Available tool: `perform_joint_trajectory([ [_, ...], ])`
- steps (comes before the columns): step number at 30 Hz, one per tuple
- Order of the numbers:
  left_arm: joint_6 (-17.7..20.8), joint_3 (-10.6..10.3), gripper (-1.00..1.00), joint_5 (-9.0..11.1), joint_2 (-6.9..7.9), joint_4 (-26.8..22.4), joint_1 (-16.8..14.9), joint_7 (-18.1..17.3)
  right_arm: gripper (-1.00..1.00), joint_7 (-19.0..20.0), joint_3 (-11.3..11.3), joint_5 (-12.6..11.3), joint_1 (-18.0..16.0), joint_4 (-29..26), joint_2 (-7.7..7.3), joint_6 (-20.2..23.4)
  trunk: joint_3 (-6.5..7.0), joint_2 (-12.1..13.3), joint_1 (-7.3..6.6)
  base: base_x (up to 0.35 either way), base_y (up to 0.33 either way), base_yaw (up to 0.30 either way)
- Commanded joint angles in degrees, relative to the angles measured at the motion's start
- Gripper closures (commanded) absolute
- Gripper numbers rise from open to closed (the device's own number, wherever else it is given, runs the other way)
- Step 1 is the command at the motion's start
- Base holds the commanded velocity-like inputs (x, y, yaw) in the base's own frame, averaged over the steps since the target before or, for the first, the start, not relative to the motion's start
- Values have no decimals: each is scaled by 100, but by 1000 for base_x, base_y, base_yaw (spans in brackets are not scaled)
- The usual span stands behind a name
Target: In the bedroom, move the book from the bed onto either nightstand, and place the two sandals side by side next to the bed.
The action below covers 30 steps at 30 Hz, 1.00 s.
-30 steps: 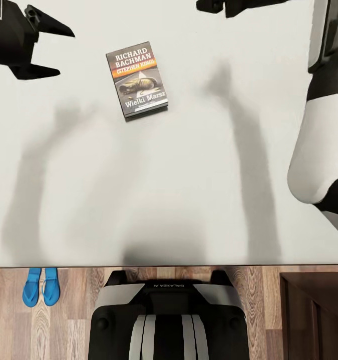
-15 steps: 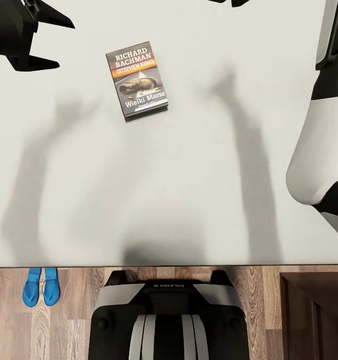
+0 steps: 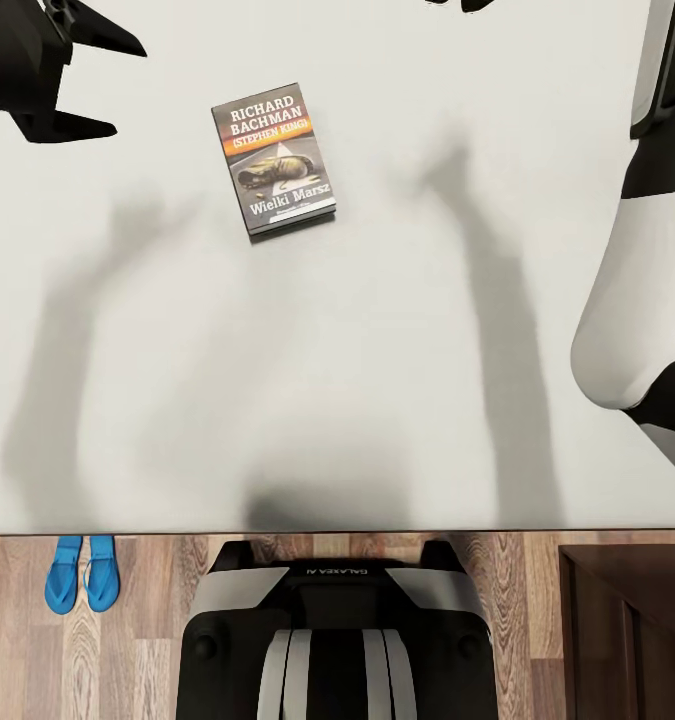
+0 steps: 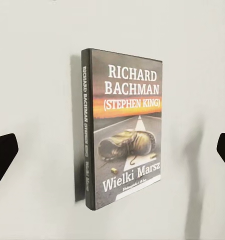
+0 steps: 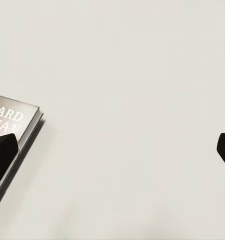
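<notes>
Toward the bed's (image 3: 397, 400) far left: flat glossy paperback book (image 3: 273, 157), lettered "RICHARD BACHMAN (STEPHEN KING)", "Wielki Marsz". Left gripper (image 3: 102, 85) jaws spread; right gripper (image 5: 112, 150) likewise.

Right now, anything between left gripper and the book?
Nothing: in the head view only bare mattress lies between the open left gripper and the book.

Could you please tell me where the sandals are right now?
In the head view, the sandals lie side by side on the wood floor, against the bed edge, left of the robot's base.

one book (image 3: 273, 158), two sandals (image 3: 82, 573), one bed (image 3: 377, 400)
</notes>
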Motion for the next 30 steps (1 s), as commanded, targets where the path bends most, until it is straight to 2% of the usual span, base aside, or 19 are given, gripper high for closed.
perform_joint_trajectory([
  [1, 14, 30, -100, 82, 37, -35, -31, 63, -100, 55, -8, 59, -32, -37, -13, 17, -2, -1, 0, 0, 0, 0],
  [6, 22, 191, -100, 111, 164, -85, -79, 102, -100, 62, -18, 68, -104, -198, -62, 51, -2, -1, 0, 0, 0, 0],
  [12, -34, 384, -100, 27, 205, -135, -98, 128, -100, 65, -37, 72, -137, -390, -92, 64, -2, -1, 0, 68, 0, 0],
  [13, -37, 424, -100, 21, 207, -137, -99, 129, -100, 65, -39, 72, -138, -608, -94, 65, -2, -1, 0, 61, 0, 0],
  [30, -51, 384, -100, -69, 183, -98, -141, 121, -100, 62, -74, 79, -164, -646, -102, 71, -2, -1, 0, 52, 0, 0],
])
